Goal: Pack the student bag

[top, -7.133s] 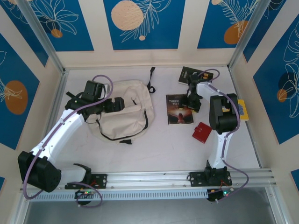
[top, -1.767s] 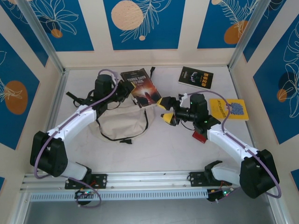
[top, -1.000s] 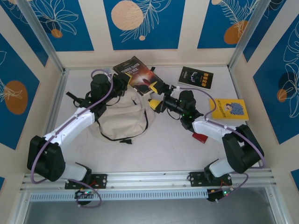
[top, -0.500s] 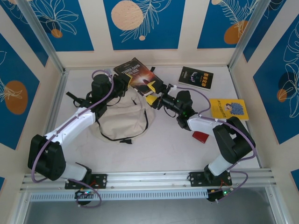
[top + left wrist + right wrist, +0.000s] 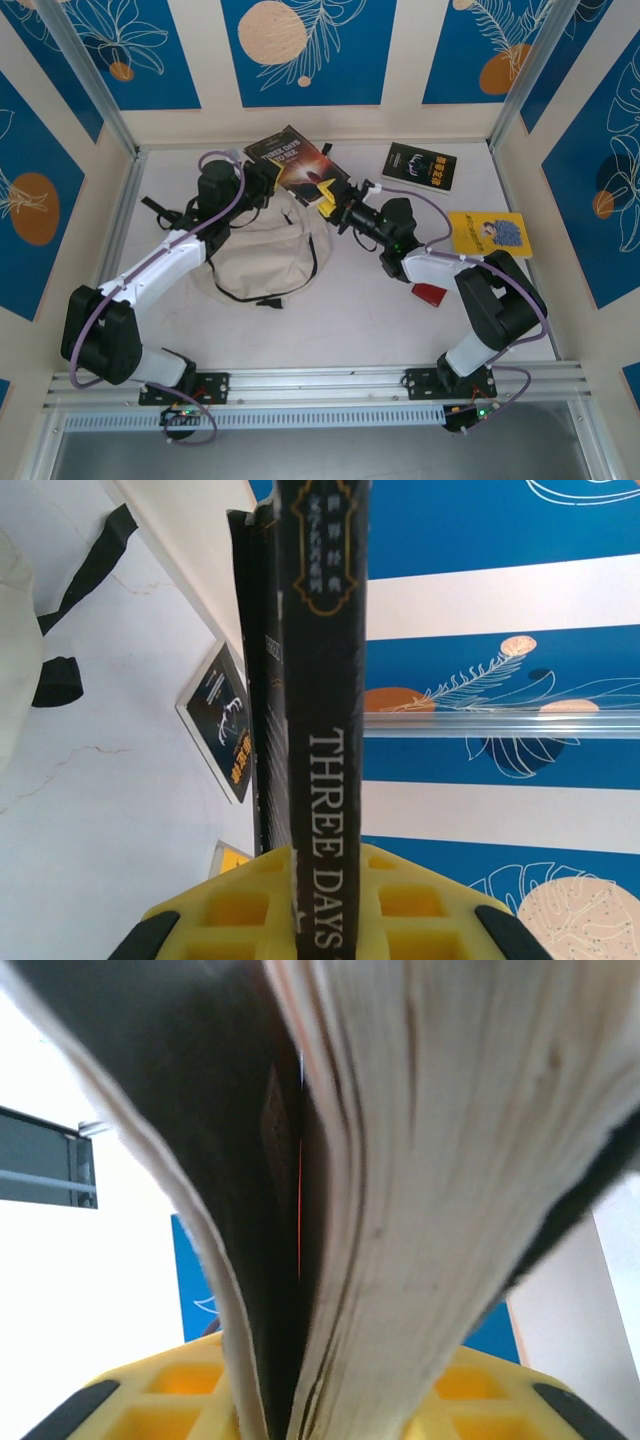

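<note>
The student bag (image 5: 255,255) lay slumped at centre-left of the table (image 5: 340,320), seemingly with nothing packed yet (its opening was hard to make out). Over its far edge the dark book (image 5: 292,160) was held up by both arms. A black book (image 5: 420,167), a yellow book (image 5: 487,233) and a small red item (image 5: 430,293) lay well apart, all left to go in. The left gripper (image 5: 320,910) pinched the spine, the right gripper (image 5: 300,1400) the pages.
</note>
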Action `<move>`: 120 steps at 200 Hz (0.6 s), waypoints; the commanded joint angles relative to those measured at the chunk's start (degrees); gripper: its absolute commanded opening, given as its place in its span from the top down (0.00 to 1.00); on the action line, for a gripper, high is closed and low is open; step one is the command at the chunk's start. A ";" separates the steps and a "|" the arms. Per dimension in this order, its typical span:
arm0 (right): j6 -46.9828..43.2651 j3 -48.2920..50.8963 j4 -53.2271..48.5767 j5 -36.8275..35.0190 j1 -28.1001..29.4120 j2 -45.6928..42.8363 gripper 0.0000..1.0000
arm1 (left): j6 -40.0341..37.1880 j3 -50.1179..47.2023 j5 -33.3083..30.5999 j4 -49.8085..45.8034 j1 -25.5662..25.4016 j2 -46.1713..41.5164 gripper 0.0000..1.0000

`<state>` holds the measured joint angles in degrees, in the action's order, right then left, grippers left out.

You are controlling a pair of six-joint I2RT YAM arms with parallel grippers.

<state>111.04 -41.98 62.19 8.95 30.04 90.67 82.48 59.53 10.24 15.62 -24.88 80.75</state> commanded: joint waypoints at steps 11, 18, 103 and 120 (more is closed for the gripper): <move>0.40 1.64 1.66 -1.39 -0.86 -0.84 0.74 | -1.72 0.21 0.31 1.92 -0.25 -0.68 0.95; 0.32 1.87 1.51 -1.40 -1.11 -1.02 0.77 | -2.13 0.24 0.39 1.47 -0.25 -0.84 0.93; -17.44 2.40 -25.82 -2.76 -5.19 -15.17 0.99 | -18.70 0.31 2.42 -18.71 0.44 -6.18 0.23; -22.52 1.50 -35.92 -3.40 -6.56 -19.61 0.99 | -26.25 0.44 1.79 -26.57 0.51 -8.30 0.13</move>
<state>99.68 -39.18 39.75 8.12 24.99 78.41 68.73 59.33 11.77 1.56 -24.75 76.55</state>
